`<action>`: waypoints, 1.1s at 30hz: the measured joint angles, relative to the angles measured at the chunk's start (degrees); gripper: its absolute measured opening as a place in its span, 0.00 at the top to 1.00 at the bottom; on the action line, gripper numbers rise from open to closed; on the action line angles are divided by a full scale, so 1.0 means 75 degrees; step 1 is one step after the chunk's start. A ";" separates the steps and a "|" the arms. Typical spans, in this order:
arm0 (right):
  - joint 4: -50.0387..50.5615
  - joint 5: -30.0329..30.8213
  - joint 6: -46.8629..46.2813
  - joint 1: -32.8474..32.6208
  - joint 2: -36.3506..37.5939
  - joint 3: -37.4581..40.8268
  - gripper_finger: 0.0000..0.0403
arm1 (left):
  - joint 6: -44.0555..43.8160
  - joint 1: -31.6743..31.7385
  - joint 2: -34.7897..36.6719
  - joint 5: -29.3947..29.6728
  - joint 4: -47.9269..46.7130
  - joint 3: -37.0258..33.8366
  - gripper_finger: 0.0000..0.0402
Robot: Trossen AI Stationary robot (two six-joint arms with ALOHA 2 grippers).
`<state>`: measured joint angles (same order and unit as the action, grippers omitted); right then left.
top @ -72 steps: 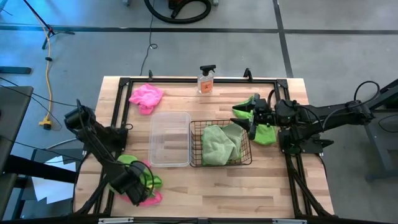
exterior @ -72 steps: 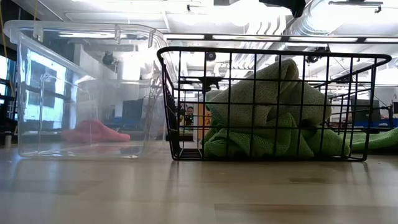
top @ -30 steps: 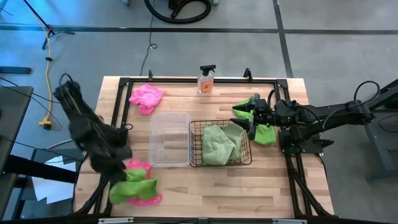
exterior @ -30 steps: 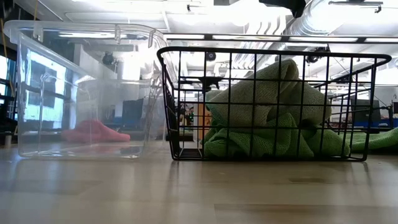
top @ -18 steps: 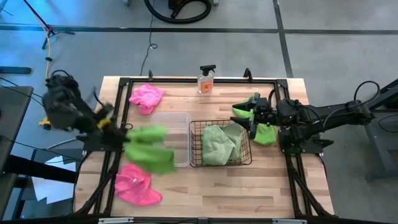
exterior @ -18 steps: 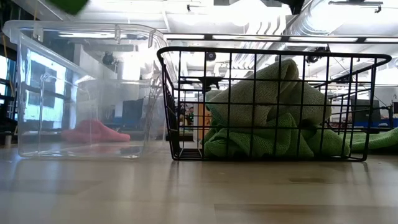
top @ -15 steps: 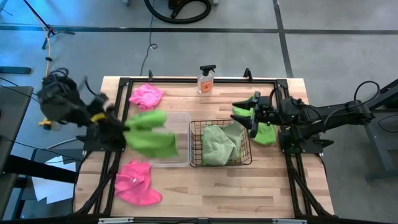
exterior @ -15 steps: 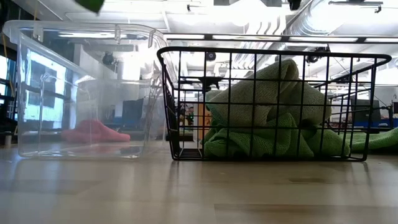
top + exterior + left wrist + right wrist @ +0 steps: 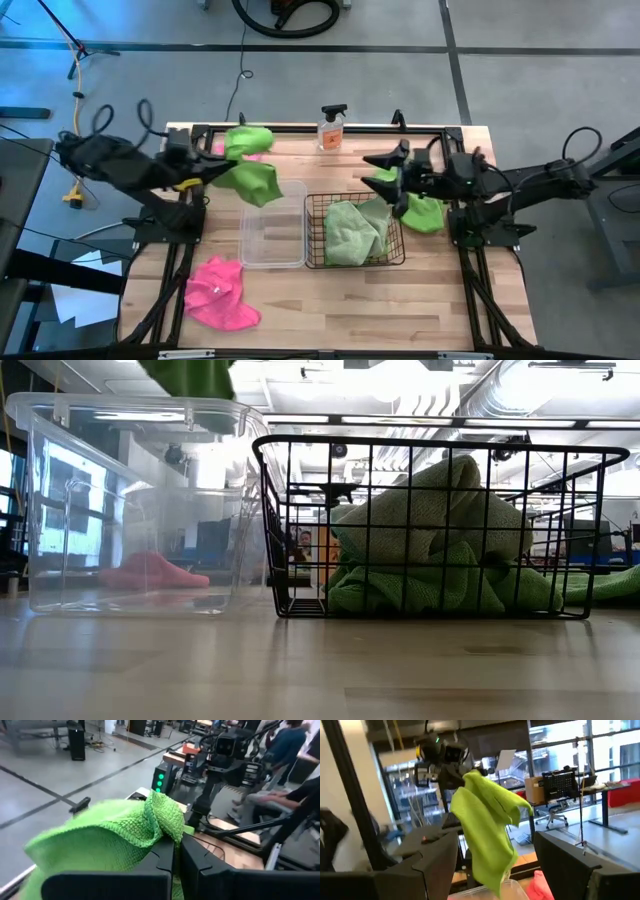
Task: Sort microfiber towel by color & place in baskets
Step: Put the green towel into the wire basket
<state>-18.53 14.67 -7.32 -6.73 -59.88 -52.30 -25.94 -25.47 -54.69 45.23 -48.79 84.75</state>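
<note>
Left gripper [image 9: 212, 170], clamped on a bright green towel [image 9: 250, 170] hanging above the far-left corner of the clear tub [image 9: 272, 223]. Black wire basket [image 9: 354, 231], right of tub, holds pale green towels. Right gripper [image 9: 385, 172], fingers spread wide, hovers beyond the basket's far-right corner. Pink towel [image 9: 220, 305] lies near-left; spray bottle [image 9: 331, 127] stands at far edge.

Even, bright overhead light fills the scene; shadows on the table [image 9: 330, 300] are soft and short. In the low view, ceiling strip lights glare white and reflect on the clear plastic tub [image 9: 130, 500], while the near tabletop is out of focus. The green towel [image 9: 110, 835] is motion-blurred in the left wrist view.
</note>
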 joint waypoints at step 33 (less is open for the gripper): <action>0.2557 0.2630 0.2620 0.0127 -0.3886 -0.4423 0.36 | 0.1821 0.2608 -0.2482 -0.1553 0.4777 -0.0006 1.00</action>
<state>0.65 34.40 12.34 -5.78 -89.02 -85.47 -12.28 -5.91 -73.30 33.58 -12.96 84.71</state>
